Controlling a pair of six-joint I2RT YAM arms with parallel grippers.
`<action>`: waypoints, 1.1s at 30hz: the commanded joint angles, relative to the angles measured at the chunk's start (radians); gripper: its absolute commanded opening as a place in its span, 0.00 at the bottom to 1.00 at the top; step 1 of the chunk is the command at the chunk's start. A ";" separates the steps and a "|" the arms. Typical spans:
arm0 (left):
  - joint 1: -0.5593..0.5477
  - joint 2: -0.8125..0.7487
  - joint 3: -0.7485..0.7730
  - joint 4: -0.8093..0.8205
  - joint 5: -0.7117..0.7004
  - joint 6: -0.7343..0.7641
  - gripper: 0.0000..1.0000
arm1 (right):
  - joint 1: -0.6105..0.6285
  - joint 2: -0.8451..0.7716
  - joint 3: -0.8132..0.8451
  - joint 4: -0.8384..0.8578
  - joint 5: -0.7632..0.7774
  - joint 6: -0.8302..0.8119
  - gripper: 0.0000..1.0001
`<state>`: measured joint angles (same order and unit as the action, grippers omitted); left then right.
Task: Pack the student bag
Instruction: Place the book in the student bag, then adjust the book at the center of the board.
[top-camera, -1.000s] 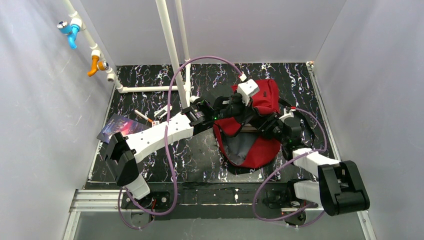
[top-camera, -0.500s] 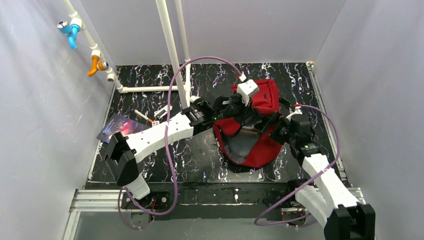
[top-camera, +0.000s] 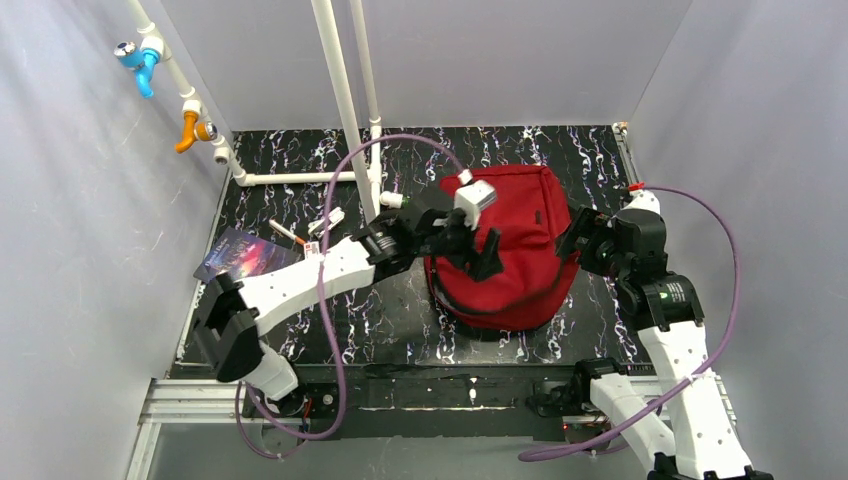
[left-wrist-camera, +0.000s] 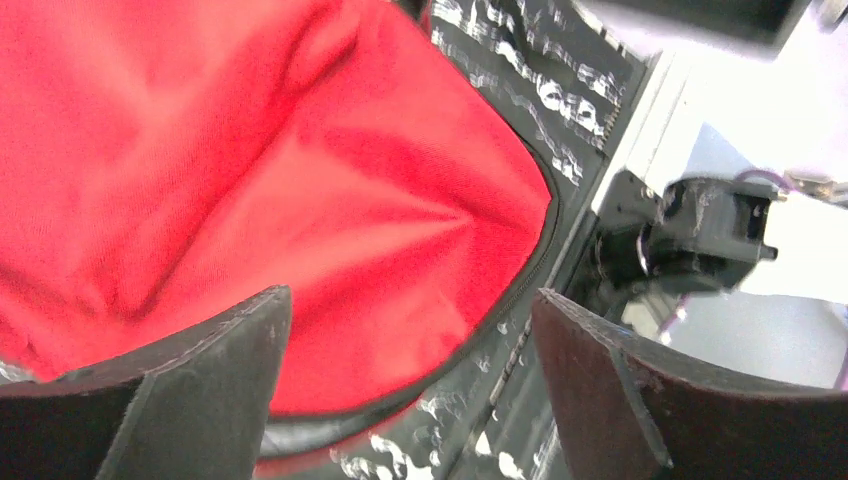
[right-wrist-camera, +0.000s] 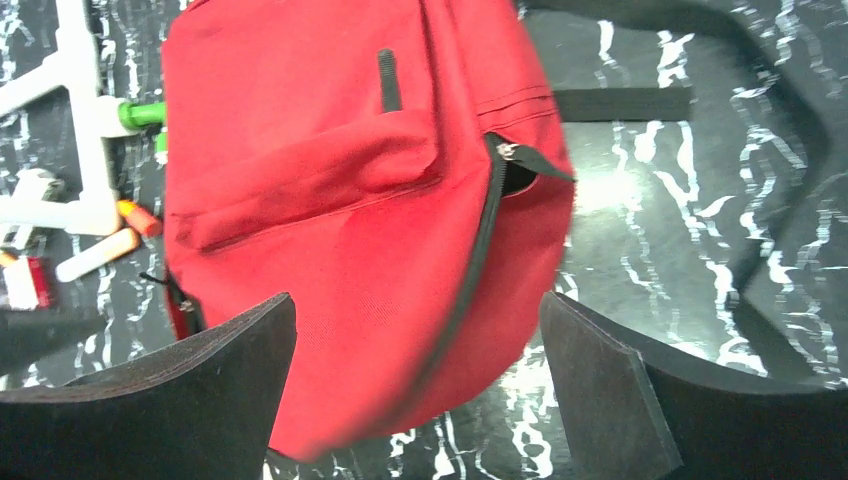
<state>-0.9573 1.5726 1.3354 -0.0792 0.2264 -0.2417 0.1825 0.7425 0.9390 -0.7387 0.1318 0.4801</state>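
the left tool (top-camera: 470, 245) has its fingers (left-wrist-camera: 200, 380) spread wide with nothing pinched. in the left wrist view they frame loose red fabric of the student bag (left-wrist-camera: 250, 150), and whether they touch it cannot be told. from above, this tool sits at the bag's left edge, just right of frame centre.

the right tool (top-camera: 583, 240) is spread as well, gripping nothing. its fingers (right-wrist-camera: 610, 400) stand at the lower corners of the right wrist view, with the bag in the gap beyond them. from above, it hangs just beside the bag's right side.

the student bag (top-camera: 525, 260) lies on the dark marbled bench (top-camera: 400, 320), a little right of centre in the top view, as a rounded red mound between the two tools. in the right wrist view a black zipper (right-wrist-camera: 480, 250) curves down its right side, with a small dark gap by the pull. a black strap (right-wrist-camera: 620, 102) lies flat on the bench at the upper right.

farther out, a white pipe frame (top-camera: 340, 90) rises at upper centre. pens (top-camera: 285, 232) and a dark book (top-camera: 240, 255) lie at the left of the bench, well apart from the bag.
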 joint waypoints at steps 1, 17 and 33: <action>0.026 -0.285 -0.179 -0.070 0.006 -0.110 0.98 | -0.006 -0.003 0.066 -0.032 0.097 -0.136 0.98; 0.333 -0.805 -0.532 -0.714 -0.847 -0.490 0.98 | 0.562 0.222 0.009 0.408 -0.088 -0.004 0.98; 1.155 -0.286 -0.450 -0.056 -0.572 -0.403 0.98 | 0.887 0.372 -0.052 0.558 -0.007 0.033 0.98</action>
<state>0.1913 1.1305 0.8070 -0.3744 -0.3264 -0.7006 1.0657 1.1378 0.8692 -0.2256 0.0917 0.5446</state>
